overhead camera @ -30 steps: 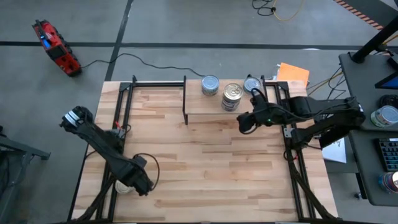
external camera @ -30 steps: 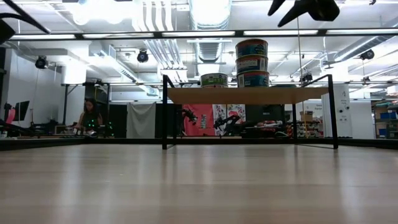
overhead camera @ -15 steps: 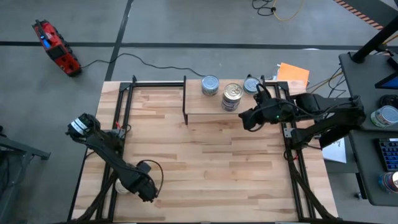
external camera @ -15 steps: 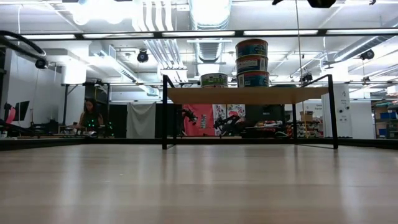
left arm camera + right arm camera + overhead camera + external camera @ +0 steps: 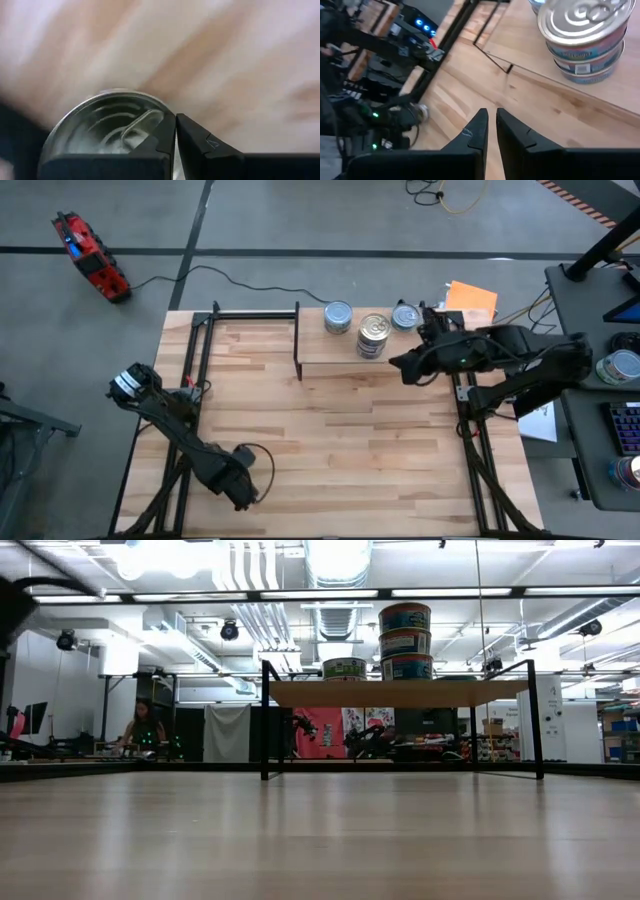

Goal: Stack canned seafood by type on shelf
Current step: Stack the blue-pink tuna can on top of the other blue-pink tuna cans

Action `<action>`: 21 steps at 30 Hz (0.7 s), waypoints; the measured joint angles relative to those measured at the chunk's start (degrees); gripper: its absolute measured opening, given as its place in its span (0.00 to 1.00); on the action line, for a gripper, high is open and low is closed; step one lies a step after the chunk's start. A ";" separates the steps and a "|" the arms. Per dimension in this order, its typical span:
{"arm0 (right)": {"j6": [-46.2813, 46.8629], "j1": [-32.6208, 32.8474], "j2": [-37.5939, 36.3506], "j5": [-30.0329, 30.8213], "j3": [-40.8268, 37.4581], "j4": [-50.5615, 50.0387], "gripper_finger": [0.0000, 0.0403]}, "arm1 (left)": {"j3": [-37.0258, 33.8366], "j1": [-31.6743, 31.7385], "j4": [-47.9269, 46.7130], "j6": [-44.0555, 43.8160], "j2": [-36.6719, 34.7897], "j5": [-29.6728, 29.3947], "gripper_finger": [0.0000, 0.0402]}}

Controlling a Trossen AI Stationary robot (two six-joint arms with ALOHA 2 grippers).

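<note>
Shelf (image 5: 340, 358): sitting in the upper middle of the high view, a low plank on black legs, carrying the sorted tins. Stack of tins (image 5: 405, 642): three silver-topped tins with blue labels are standing one on another at the upper middle of the low view, apparently grouped as one type; from above the same stack (image 5: 373, 337) is showing just right of centre on the plank. Single tin (image 5: 338, 317): standing apart to the left of the stack, seemingly starting a second group, its green label (image 5: 344, 668) showing in the low view. Another tin (image 5: 404, 316): sitting at the plank's right end, just beside the right arm. Right gripper (image 5: 407, 365): hanging empty off the shelf's right front corner, its fingers (image 5: 476, 131) drawn nearly together with only a slit between them, the stack (image 5: 585, 37) filling the upper right of its wrist view. Left gripper (image 5: 240, 480): working at the lower left of the high view near the table's front edge, fingers closed tip to tip; a silver tin (image 5: 107, 125) is lying directly under those tips in the lower left of its wrist view, not clearly held. Obstructions: black frame rails (image 5: 195, 360) are running along both table sides, and the shelf's front leg (image 5: 298, 365) is standing between the left arm and the plank. Surroundings: a red tool (image 5: 90, 255) is lying on the floor at upper left; an orange sheet (image 5: 472, 297) is lying behind the shelf.
</note>
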 joint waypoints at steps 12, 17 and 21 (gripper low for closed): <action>-2.21 0.00 -1.06 1.55 2.66 0.03 0.07 | 0.17 0.91 7.43 4.87 -0.04 -4.31 0.00; -2.20 0.00 -0.24 1.55 2.51 -0.06 0.07 | 0.18 0.96 7.47 6.33 -0.63 -4.20 0.00; -2.16 -0.01 0.53 1.57 2.50 -0.13 0.07 | 1.92 0.96 5.26 8.31 -1.65 -4.11 0.00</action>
